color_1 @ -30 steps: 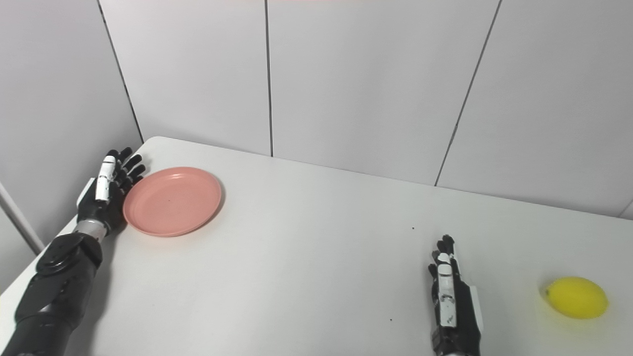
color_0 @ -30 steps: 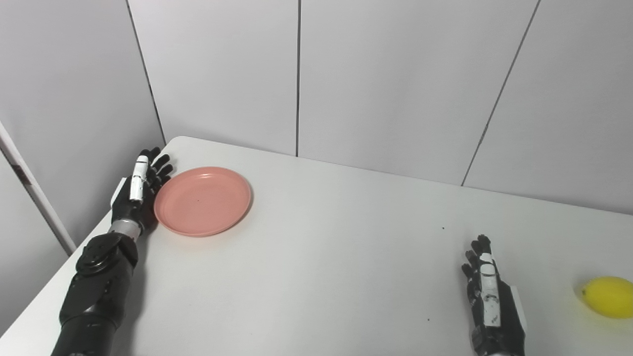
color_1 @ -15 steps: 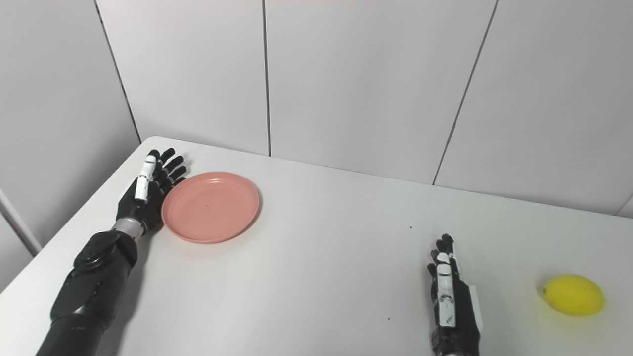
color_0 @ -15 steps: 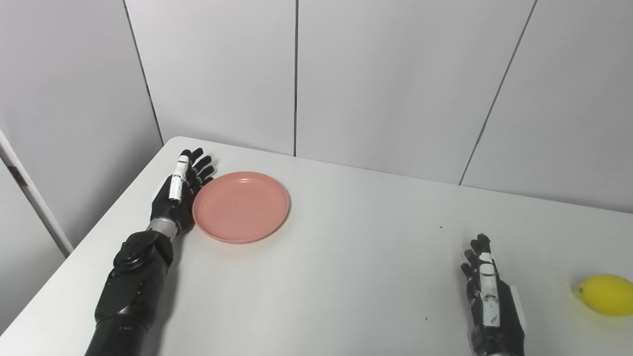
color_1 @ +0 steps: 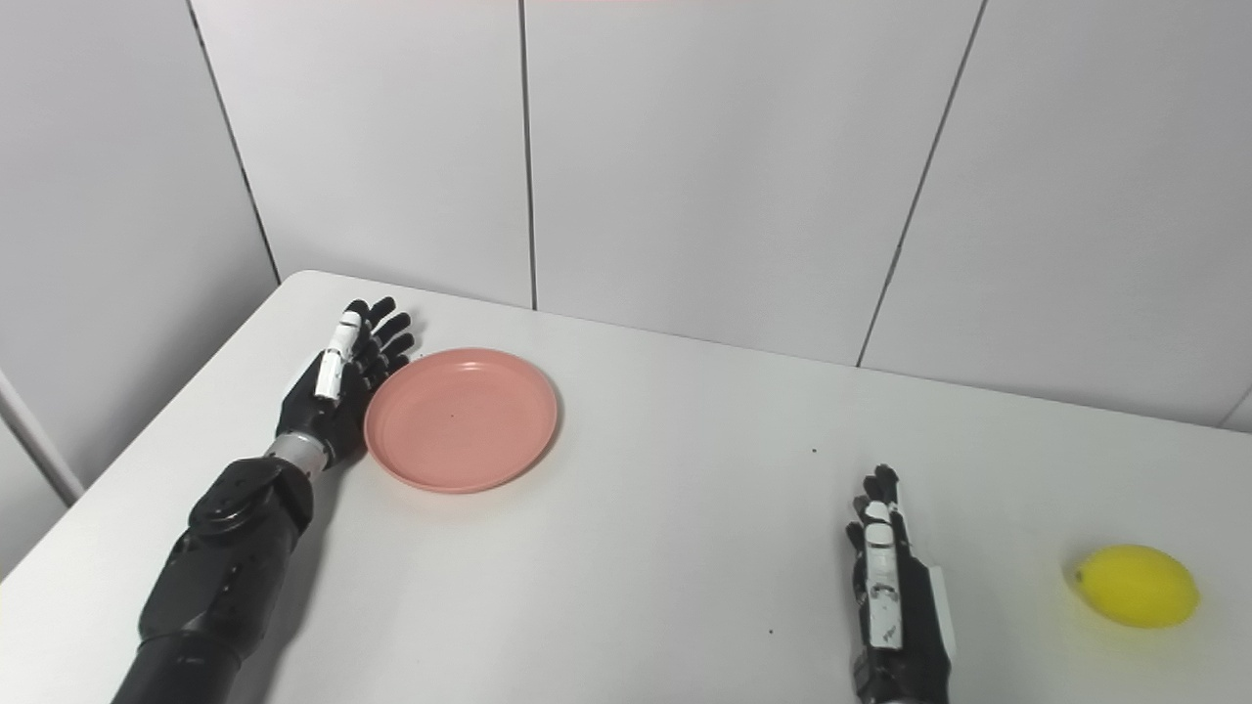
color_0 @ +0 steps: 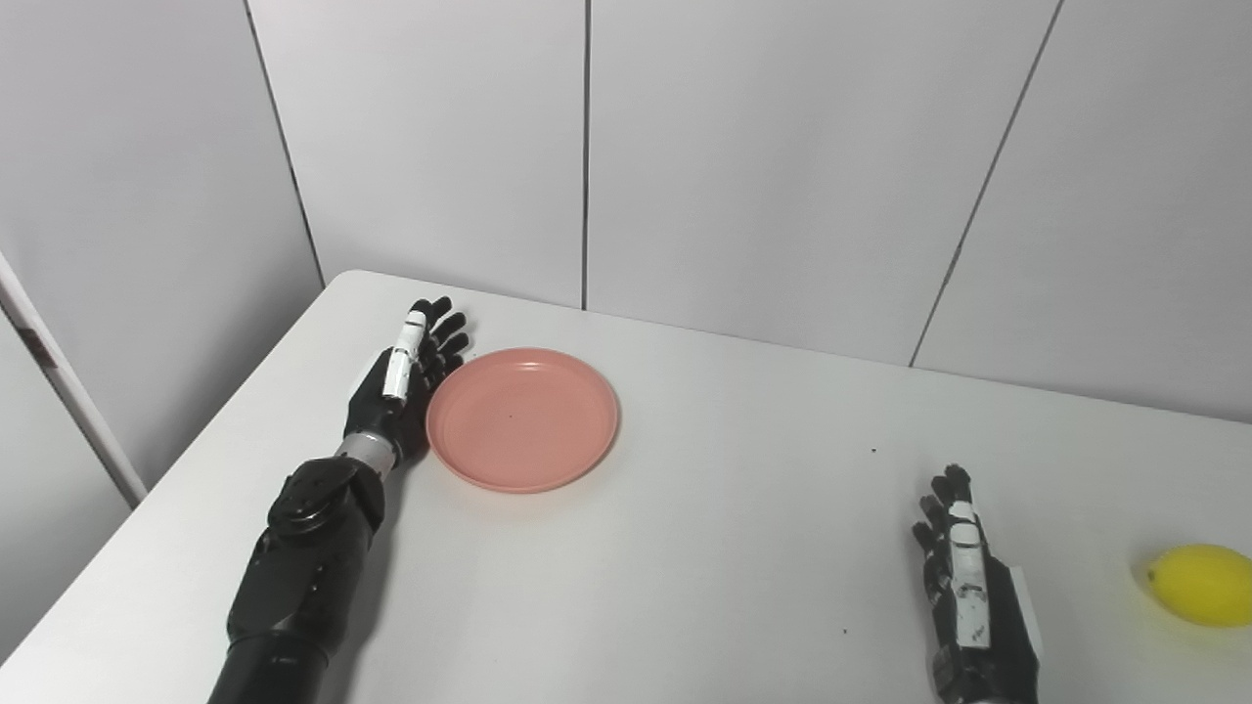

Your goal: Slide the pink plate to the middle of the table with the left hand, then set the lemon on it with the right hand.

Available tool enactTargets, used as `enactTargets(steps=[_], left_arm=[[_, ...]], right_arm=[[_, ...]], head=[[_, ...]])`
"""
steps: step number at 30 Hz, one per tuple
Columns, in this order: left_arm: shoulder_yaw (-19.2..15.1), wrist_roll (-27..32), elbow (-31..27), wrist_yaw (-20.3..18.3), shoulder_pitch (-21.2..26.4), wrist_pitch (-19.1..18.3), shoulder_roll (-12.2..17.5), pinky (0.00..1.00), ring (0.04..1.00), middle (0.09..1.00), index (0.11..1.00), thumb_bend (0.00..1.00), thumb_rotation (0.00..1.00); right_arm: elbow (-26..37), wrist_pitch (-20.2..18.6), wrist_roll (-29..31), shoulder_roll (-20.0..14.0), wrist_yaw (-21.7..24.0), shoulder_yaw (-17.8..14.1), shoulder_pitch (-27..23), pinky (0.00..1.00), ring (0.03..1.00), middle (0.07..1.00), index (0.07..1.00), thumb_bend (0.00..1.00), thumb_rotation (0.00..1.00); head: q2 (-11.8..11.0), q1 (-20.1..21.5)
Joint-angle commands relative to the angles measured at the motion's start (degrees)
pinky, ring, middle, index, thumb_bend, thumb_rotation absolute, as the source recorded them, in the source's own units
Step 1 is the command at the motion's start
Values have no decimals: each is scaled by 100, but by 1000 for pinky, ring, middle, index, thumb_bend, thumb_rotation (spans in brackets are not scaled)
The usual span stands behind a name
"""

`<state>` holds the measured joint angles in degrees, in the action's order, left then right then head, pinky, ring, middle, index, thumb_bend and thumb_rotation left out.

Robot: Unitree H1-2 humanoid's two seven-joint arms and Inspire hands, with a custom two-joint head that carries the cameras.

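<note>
A: Near right: right robot hand (color_0: 968, 596) turned on its side (color_0: 685, 567), fingers apart, holding nothing. Lemon (color_0: 1198, 584) just right of it, not touching.
B: Far left?
A: Left robot hand (color_0: 401, 381) open, palm edge against the pink plate (color_0: 523, 418) rim, left of center.

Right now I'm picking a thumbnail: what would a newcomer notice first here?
Probably the pink plate on the white table, left of centre, with the left robot hand flat against its left rim. Then the yellow lemon at the far right, beyond the open right robot hand.
</note>
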<state>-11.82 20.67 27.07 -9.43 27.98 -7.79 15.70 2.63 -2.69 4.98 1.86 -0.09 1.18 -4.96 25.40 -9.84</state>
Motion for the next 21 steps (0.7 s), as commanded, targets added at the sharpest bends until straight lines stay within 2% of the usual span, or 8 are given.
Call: enactTargets(steps=[1,10,21], left_arm=[[164,-35,22,-179,133,-119,-148,994,968,960,949,367,1000],[371,-79,32,-357,79,-27,-198,995,973,964,950,375,1000],[603,-211,188,-355,71,84,-465,964,958,948,935,376,1000]], right_arm=[[154,0,4,19,34,-6,-132,1000,991,996,1000,277,1000],[128,12,52,41,41,-16,-156,1000,998,1000,1000,289,1000],[146,-39,-18,59,-20,3,-160,1000,993,997,1000,295,1000]], head=[[5,8],[28,62],[66,138]])
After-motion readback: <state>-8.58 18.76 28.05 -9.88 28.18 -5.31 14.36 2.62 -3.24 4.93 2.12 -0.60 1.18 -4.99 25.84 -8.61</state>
